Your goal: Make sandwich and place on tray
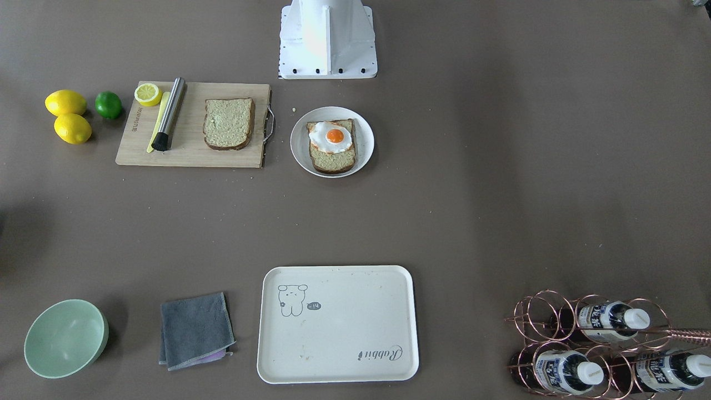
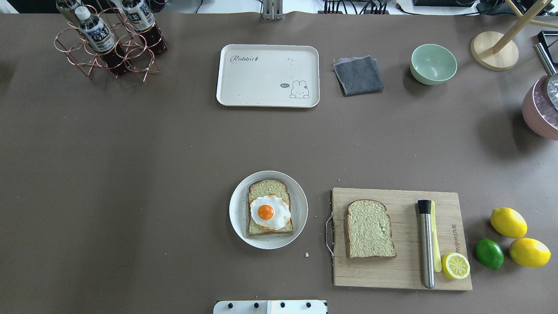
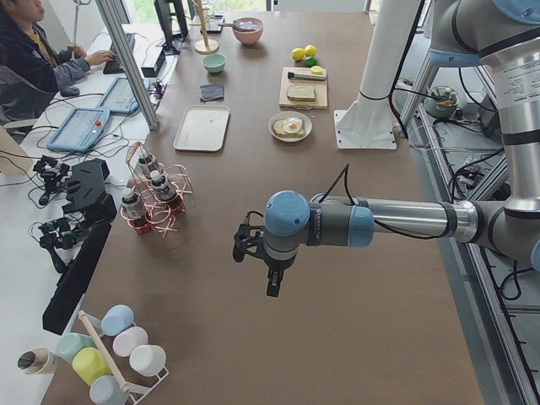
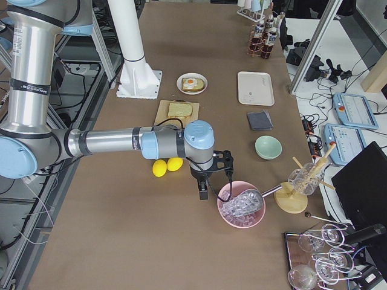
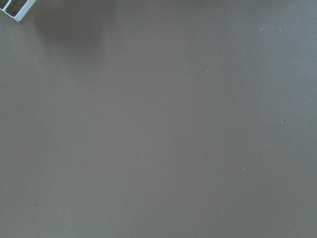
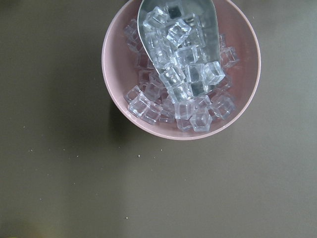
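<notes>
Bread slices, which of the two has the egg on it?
The slice on the round white plate, topped with the fried egg. The other slice lies bare on the wooden cutting board.

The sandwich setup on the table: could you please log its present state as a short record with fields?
bottom slice: on the round plate, fried egg on top
top slice: on the cutting board, not on the egg
tray: no food on it
left gripper: over bare table, open or shut unclear
right gripper: near the pink ice bowl, open or shut unclear
assembly: not yet done
</notes>
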You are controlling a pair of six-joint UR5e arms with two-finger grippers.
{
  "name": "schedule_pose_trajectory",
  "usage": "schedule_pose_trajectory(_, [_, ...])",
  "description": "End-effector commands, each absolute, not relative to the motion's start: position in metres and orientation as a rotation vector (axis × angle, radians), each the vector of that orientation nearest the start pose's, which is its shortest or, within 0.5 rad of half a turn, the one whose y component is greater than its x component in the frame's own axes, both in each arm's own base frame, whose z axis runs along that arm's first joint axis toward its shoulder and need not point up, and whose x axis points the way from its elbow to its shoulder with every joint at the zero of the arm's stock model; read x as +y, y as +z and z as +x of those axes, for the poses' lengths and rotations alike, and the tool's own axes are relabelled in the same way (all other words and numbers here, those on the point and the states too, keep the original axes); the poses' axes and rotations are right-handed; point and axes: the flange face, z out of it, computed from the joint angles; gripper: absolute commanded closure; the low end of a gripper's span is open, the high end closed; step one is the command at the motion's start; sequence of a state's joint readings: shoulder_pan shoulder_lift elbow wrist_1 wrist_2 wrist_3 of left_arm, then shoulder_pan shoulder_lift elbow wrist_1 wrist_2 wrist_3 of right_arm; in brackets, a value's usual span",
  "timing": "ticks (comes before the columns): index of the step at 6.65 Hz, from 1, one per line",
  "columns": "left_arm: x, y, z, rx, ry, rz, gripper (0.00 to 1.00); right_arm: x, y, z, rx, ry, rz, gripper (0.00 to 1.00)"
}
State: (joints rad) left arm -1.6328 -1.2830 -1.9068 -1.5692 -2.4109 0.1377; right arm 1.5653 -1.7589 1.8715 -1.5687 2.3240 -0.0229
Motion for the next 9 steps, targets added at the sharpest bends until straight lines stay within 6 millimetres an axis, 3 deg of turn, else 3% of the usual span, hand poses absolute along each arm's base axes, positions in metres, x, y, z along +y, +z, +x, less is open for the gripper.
schedule_pose_trajectory(1, [-0.373,0.607,-0.082,0.831,0.096,0.139,0.02,-0.42,0.592,0.062,-0.761,-0.083,0.136,0.0])
schedule_pose_trajectory(3, [-0.375,0.601,-0.083,0.828,0.099,0.153,0.02,-0.416,0.581,0.062,-0.761,-0.086,0.153,0.0])
schedule_pose_trajectory(9, [-0.376,0.602,-0.082,0.827,0.108,0.174,0.02,-0.417,0.581,0.062,-0.771,-0.083,0.147,0.0])
